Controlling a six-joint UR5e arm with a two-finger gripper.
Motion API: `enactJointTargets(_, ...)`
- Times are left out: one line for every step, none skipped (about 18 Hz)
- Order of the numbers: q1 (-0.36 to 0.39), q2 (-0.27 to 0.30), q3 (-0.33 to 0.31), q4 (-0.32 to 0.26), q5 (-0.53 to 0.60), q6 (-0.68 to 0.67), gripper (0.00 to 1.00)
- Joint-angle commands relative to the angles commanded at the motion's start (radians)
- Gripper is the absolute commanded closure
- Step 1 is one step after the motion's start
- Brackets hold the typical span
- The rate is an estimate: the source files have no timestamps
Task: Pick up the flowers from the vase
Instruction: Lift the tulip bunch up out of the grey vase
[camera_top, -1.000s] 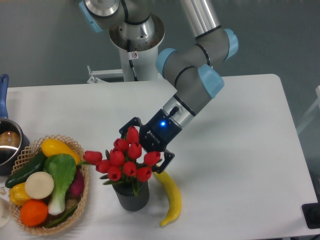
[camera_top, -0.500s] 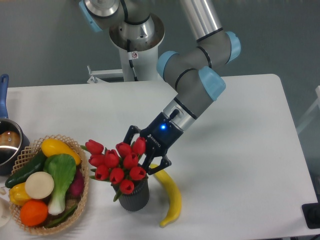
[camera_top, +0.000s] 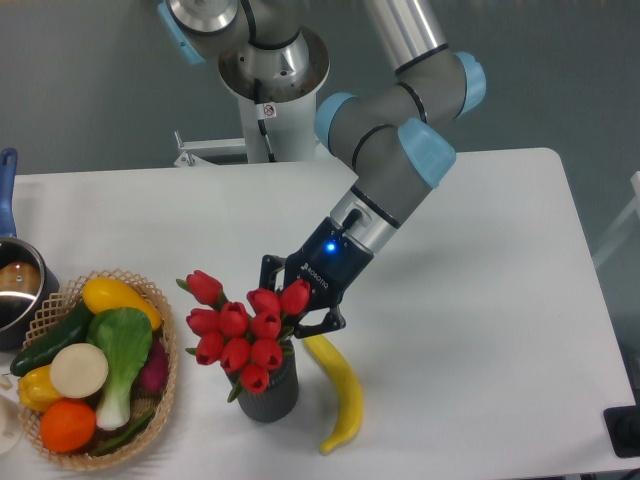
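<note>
One white worktop (camera_top: 470, 300) fills my view, grey wall behind it. On its near side the dark vase (camera_top: 268, 393) stands upright, and the flowers (camera_top: 244, 329) sit in it, stems hidden, red heads spreading up and to the left. My gripper (camera_top: 290, 305) reaches in from the right, fingers closed on the bunch. Beside the vase lies a banana (camera_top: 340, 392); a produce basket (camera_top: 168, 350) sits to the left.

Wicker basket (camera_top: 170, 375) at the white worktop's (camera_top: 480, 300) left edge, heaped with a yellow squash (camera_top: 115, 297), bok choy (camera_top: 122, 350), an orange (camera_top: 68, 425) and a cucumber (camera_top: 50, 340), steel pot (camera_top: 18, 285) behind it, yellow banana (camera_top: 340, 390) lying right of centre.
</note>
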Motion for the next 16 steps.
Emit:
enactJointTargets(-0.002,0.012,0.006,0.000,0.000,-0.015,1.00)
enactJointTargets(-0.002,0.023,0.009,0.000,-0.002,-0.026,1.00)
enactJointTargets(-0.005,0.032,0.014,0.000,-0.005,-0.035,1.00)
enactJointTargets(-0.008,0.041,0.020,0.000,-0.009,-0.049,1.00)
enactJointTargets(-0.009,0.054,0.026,0.000,-0.011,-0.071,1.00)
enactJointTargets(-0.011,0.067,0.028,0.000,-0.012,-0.092,1.00)
enactJointTargets(-0.011,0.075,0.032,0.000,-0.015,-0.100,1.00)
enactJointTargets(-0.009,0.078,0.035,0.000,-0.020,-0.101,1.00)
enactJointTargets(-0.008,0.081,0.038,0.000,-0.028,-0.103,1.00)
enactJointTargets(-0.008,0.090,0.044,0.000,-0.038,-0.104,1.00)
enactJointTargets(-0.008,0.097,0.051,0.000,-0.041,-0.115,1.00)
enactJointTargets(-0.008,0.098,0.058,0.000,-0.043,-0.127,1.00)
enactJointTargets(-0.006,0.101,0.064,0.000,-0.044,-0.135,1.00)
enactJointTargets(-0.003,0.106,0.071,0.000,-0.051,-0.138,1.00)
enactJointTargets(-0.003,0.112,0.075,0.000,-0.060,-0.141,1.00)
enactJointTargets(-0.003,0.118,0.083,0.000,-0.066,-0.157,1.00)
